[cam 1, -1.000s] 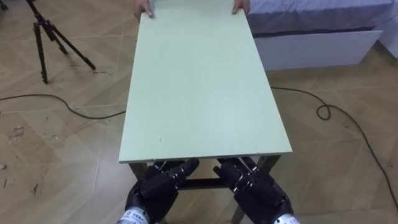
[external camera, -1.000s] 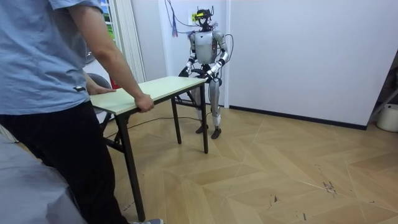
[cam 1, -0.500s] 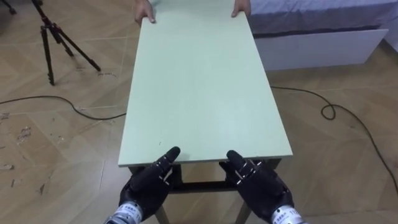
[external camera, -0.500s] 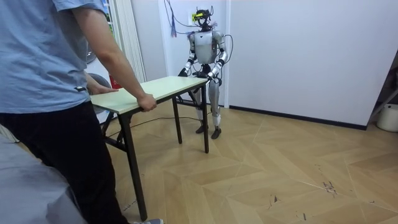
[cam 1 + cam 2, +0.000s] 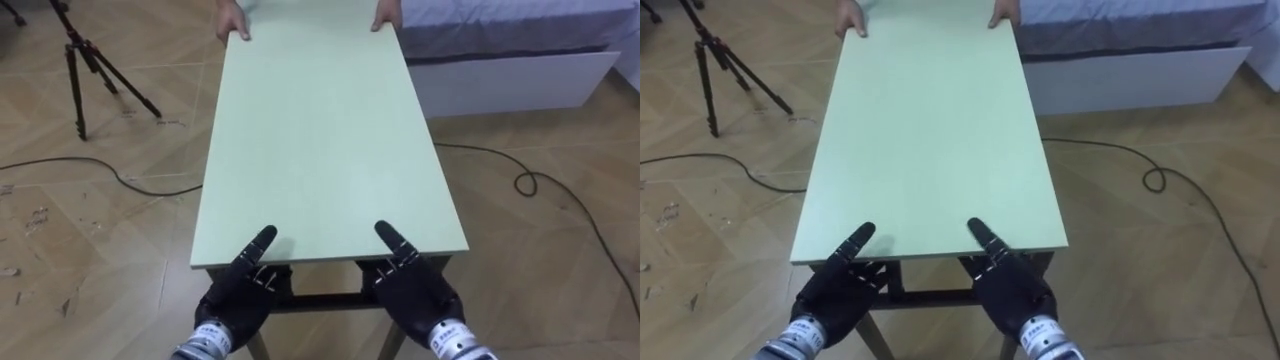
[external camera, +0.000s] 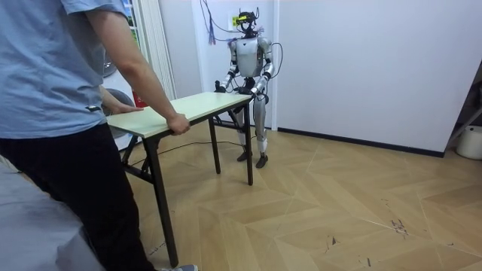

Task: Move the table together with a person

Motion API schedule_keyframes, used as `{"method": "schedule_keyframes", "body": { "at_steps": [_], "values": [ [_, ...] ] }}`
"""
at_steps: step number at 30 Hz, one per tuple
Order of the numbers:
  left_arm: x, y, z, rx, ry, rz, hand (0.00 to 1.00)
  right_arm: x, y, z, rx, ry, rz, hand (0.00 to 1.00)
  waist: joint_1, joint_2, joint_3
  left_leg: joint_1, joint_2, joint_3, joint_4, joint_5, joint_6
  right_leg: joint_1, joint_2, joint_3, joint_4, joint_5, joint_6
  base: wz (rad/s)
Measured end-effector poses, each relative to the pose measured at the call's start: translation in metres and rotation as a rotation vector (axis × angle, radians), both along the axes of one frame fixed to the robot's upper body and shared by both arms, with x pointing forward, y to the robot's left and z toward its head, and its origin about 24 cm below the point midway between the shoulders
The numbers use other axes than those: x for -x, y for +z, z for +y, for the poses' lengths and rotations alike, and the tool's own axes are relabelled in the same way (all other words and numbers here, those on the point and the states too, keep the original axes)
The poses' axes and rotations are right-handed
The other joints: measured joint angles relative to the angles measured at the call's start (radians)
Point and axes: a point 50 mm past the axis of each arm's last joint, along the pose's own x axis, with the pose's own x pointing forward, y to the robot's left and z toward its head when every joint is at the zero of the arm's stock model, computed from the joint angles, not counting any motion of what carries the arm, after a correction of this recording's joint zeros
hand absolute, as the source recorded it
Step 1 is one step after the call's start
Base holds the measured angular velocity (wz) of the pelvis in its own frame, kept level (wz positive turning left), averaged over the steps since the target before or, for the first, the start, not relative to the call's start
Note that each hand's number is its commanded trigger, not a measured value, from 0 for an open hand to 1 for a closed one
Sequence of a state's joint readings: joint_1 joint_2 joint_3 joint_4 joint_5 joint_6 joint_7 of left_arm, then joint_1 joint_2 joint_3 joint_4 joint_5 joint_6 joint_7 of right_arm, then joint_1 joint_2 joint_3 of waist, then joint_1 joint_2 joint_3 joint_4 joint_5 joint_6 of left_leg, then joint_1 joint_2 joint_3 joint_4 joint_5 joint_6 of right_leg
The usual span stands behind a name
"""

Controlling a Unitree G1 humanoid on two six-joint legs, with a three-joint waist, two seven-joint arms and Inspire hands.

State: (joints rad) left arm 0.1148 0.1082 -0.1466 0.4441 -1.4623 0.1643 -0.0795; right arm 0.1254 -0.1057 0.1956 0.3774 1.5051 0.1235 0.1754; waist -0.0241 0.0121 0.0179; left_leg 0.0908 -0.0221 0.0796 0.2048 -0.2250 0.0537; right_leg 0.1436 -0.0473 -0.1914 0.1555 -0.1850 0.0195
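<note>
No word, number, label or sign can be read in any view. The table, with the robot at one end and a person at the other, shows a plain, unmarked pale green top.

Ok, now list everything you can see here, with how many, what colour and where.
Table: one, pale green top, dark legs, between robot and person.
Tripod: one, black, on the floor left of the table's far end.
Cable: two stretches, black, on the floor either side of the table.
Bed: one, white base, grey cover, right of the table's far end.
Person: one, blue shirt, dark trousers, holding the table's far end.
Left hand: one, black, at the table's near edge, left side.
Right hand: one, black, at the near edge, right side.
</note>
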Motion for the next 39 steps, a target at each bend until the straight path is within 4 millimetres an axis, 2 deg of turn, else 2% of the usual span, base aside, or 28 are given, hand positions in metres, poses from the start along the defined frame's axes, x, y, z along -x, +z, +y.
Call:
{"method": "schedule_keyframes", "body": {
  "at_steps": [5,17,18,19,20,28,33,39],
  "values": [
    [-0.003,0.0,-0.003,0.016,0.026,0.044,0.0,-0.005,0.002,-0.001,-0.016,-0.039,0.041,0.0,-0.004,0.012,-0.0029,0.0,0.0,0.0,-0.001,0.0,0.0,0.0,0.001,0.0,0.001,0.0,0.0,0.0],
    [-0.007,0.001,-0.005,0.028,0.041,0.078,0.0,-0.012,0.007,0.003,-0.047,-0.077,0.06,0.0,-0.006,0.013,-0.0025,-0.013,0.0,0.002,0.001,0.0,0.0,-0.014,0.0,0.001,0.003,0.0,0.0,0.0],
    [-0.007,0.001,-0.006,0.028,0.042,0.08,0.54,-0.012,0.007,0.003,-0.046,-0.078,0.062,0.0,-0.006,0.013,-0.0025,-0.013,0.0,0.002,0.001,0.0,0.0,-0.014,0.0,0.001,0.003,0.0,0.0,0.0],
    [-0.007,0.001,-0.006,0.027,0.044,0.084,0.91,-0.012,0.008,0.003,-0.045,-0.078,0.063,0.47,-0.006,0.013,-0.0024,-0.013,0.0,0.003,0.001,0.0,0.0,-0.015,0.0,0.001,0.004,0.0,0.0,0.0],
    [-0.007,0.001,-0.006,0.026,0.045,0.084,1.0,-0.012,0.008,0.003,-0.045,-0.078,0.063,1.0,-0.006,0.013,-0.002,-0.014,0.0,0.003,0.001,0.0,0.0,-0.015,0.0,0.002,0.004,0.0,0.0,0.0],
    [-0.01,0.003,-0.008,0.021,0.055,0.101,1.0,-0.013,0.008,0.005,-0.043,-0.095,0.065,1.0,-0.005,0.01,-0.0001,-0.012,0.0,0.001,0.002,0.001,0.001,-0.015,0.0,0.002,0.007,0.0,0.0,0.0],
    [-0.016,0.012,-0.019,0.051,0.037,0.055,1.0,-0.01,0.0,0.001,-0.005,-0.131,0.16,1.0,0.026,0.009,0.0054,-0.015,0.0,0.0,0.001,0.001,0.002,-0.021,-0.001,0.0,0.013,0.0,0.0,0.02],
    [-0.017,0.015,-0.024,0.056,0.021,0.045,1.0,-0.009,-0.001,0.001,0.008,-0.15,0.159,1.0,0.03,0.004,0.0086,-0.017,0.0,-0.001,-0.001,0.001,0.002,-0.024,-0.001,0.0,0.012,0.0,0.0,0.0]
  ]
}}
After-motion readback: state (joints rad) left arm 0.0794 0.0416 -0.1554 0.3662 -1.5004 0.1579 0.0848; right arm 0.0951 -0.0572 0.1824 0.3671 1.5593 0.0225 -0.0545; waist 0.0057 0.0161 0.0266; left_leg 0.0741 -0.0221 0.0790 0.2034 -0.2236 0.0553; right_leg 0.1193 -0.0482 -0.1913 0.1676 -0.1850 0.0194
